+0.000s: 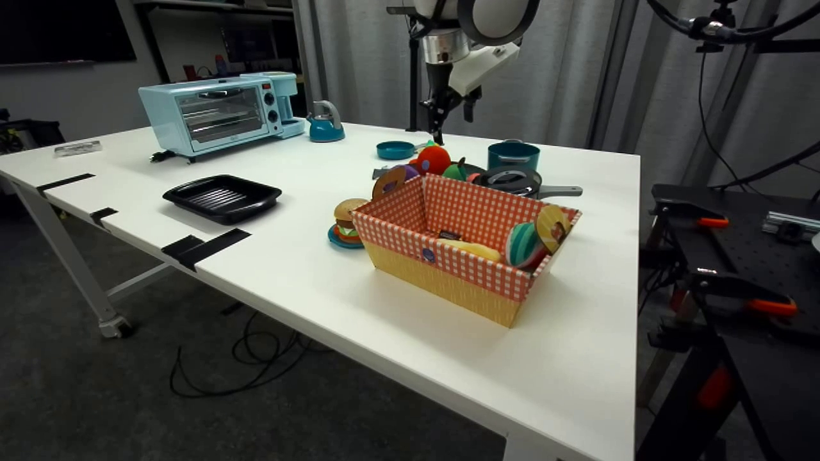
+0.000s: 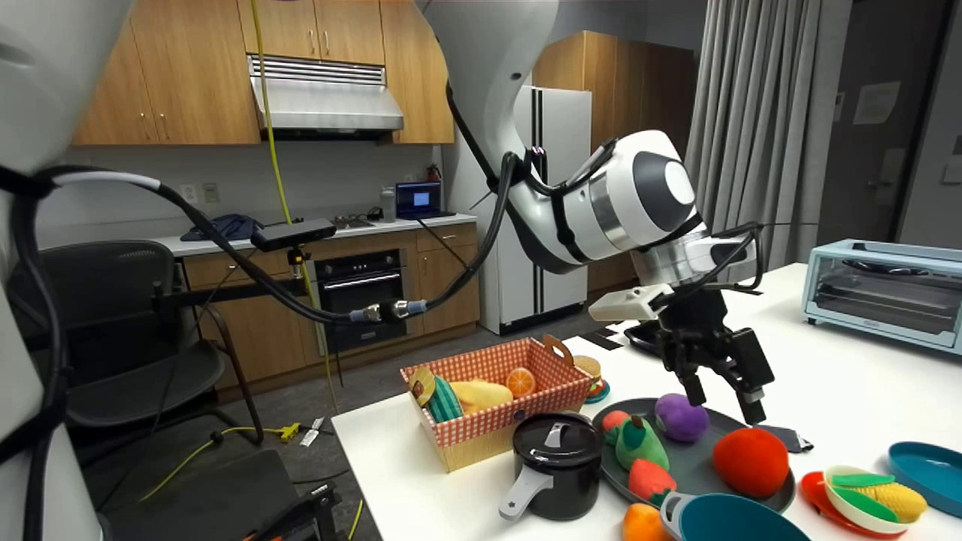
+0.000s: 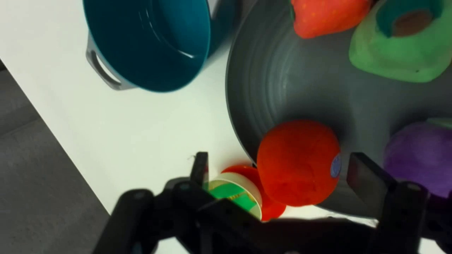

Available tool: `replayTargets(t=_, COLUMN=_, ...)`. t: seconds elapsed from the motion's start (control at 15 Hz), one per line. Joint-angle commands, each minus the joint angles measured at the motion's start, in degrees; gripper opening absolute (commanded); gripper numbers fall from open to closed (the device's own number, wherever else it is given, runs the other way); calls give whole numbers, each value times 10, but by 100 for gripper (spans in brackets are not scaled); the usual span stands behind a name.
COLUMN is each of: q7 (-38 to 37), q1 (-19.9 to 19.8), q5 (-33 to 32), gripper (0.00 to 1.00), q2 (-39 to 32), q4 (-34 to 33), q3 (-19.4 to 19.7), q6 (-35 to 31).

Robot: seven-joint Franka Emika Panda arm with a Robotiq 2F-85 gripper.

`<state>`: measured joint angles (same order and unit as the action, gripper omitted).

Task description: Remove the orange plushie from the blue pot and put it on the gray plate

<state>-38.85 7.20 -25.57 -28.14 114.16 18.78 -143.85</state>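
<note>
The orange plushie, a roundish orange-red toy, sits on the gray plate near its rim; it shows in both exterior views [image 1: 434, 160] [image 2: 751, 462] and the wrist view [image 3: 298, 165]. The gray plate [image 2: 695, 466] also fills much of the wrist view [image 3: 317, 91]. The blue pot, deep and teal, stands beside the plate in both exterior views [image 1: 395, 150] [image 2: 928, 473]; no toy shows in it, and it is at the upper left of the wrist view. My gripper [image 2: 725, 403] is open just above the plushie, which appears between the fingers with gaps on both sides in the wrist view [image 3: 279, 158].
Purple [image 2: 682, 418], green [image 2: 641, 448] and red toys share the plate. The blue pot [image 3: 148, 46], black lidded pot [image 2: 556, 469], small orange toy [image 2: 645, 524] and corn bowl [image 2: 872, 500] stand close around it. The checked basket [image 1: 461, 262] is nearby.
</note>
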Motion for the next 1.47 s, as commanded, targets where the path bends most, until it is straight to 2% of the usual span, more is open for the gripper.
replayTargets(t=0.0, q7=-6, q1=0, q5=32, gripper=100, q2=113, q4=94, q3=-21, q6=50)
replayTargets(t=0.2, q7=19, q1=-19, q5=61, gripper=100, q2=194, q4=153, q3=-51, q6=73)
replayTargets(t=0.47, q7=78, q1=-45, q5=64, gripper=100, q2=297, q4=231, q3=-77, q6=64)
replayTargets(t=0.93, q7=262, q1=-108, q5=92, gripper=100, q2=446, q4=355, q3=-91, q6=76)
replayTargets(t=1.07, q7=309, q1=-123, q5=112, gripper=100, q2=477, q4=381, q3=-84, q6=90)
replayTargets(t=1.13, q7=267, q1=-128, q5=95, gripper=100, q2=419, q4=342, q3=-105, q6=72)
replayTargets(t=1.4, q7=299, q1=-140, q5=105, gripper=100, q2=453, q4=371, q3=-103, q6=77)
